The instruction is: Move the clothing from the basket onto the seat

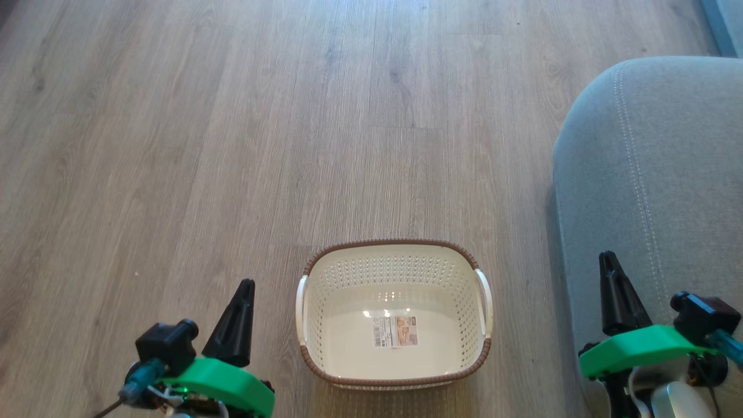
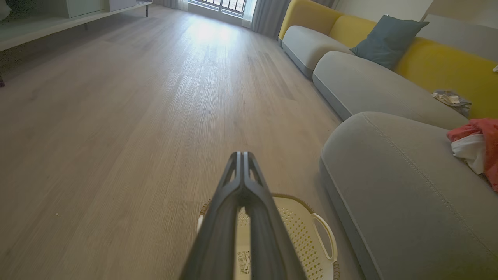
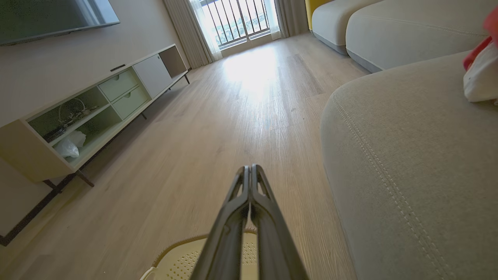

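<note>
The cream basket (image 1: 325,313) with its brown rim stands on the wood floor, holding nothing but the paper label (image 1: 395,331) on its bottom. Red and white clothing (image 2: 476,146) lies bunched on the grey seat (image 2: 393,182) at the right; a corner of the clothing (image 3: 480,74) also peeks in at the right wrist view's edge. My left gripper (image 1: 246,284) hangs shut to the left of the basket. My right gripper (image 1: 607,256) is shut too, over the seat's (image 1: 656,174) near edge. The basket (image 2: 307,237) lies to the right of the left fingers (image 2: 242,163).
More grey sofa cushions with yellow backs and a dark blue pillow (image 2: 387,39) run along the right. A low media cabinet (image 3: 89,109) lines the left wall. Broad wood floor (image 1: 232,116) stretches ahead toward a bright window (image 3: 237,19).
</note>
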{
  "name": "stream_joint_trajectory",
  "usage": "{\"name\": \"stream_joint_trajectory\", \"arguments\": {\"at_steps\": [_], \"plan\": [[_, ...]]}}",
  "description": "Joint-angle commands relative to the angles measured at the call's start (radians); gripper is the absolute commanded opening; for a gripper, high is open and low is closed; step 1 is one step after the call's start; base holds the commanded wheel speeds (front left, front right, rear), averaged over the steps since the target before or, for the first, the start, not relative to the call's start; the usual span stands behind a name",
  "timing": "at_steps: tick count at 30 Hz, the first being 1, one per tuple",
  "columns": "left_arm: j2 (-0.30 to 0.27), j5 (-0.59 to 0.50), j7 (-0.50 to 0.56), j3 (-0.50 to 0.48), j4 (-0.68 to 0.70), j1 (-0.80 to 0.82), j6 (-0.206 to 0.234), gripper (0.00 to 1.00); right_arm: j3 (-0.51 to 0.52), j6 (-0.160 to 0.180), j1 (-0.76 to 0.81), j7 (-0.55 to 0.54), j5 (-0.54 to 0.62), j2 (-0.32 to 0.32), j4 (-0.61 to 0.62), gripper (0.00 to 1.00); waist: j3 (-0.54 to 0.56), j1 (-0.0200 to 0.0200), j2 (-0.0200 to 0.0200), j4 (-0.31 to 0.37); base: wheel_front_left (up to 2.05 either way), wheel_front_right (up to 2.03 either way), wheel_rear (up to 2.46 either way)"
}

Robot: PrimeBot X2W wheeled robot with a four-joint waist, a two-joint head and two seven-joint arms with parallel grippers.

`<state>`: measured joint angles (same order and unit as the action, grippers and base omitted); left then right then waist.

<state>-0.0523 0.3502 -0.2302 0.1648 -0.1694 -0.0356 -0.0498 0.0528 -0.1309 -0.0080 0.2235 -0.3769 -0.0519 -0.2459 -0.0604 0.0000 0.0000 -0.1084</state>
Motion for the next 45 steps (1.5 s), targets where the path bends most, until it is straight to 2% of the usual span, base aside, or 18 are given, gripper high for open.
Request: {"name": "stream_joint_trajectory", "arguments": {"at_steps": [1, 45], "plan": [[-0.009, 0.034, 0.004, -0.012, 0.027, 0.046, -0.007, 0.00, 0.004, 0.000, -0.034, -0.009, -0.033, -0.001, 0.031, 0.00, 0.001, 0.0000, 0.0000, 0.002, 0.00, 0.00, 0.00], [-0.026, 0.533, 0.111, -0.085, -0.012, 0.082, -0.036, 0.00, 0.025, 0.000, -0.060, -0.136, -0.498, -0.001, 0.019, 0.00, 0.023, 0.0000, 0.0000, 0.043, 0.00, 0.00, 0.00]]}}
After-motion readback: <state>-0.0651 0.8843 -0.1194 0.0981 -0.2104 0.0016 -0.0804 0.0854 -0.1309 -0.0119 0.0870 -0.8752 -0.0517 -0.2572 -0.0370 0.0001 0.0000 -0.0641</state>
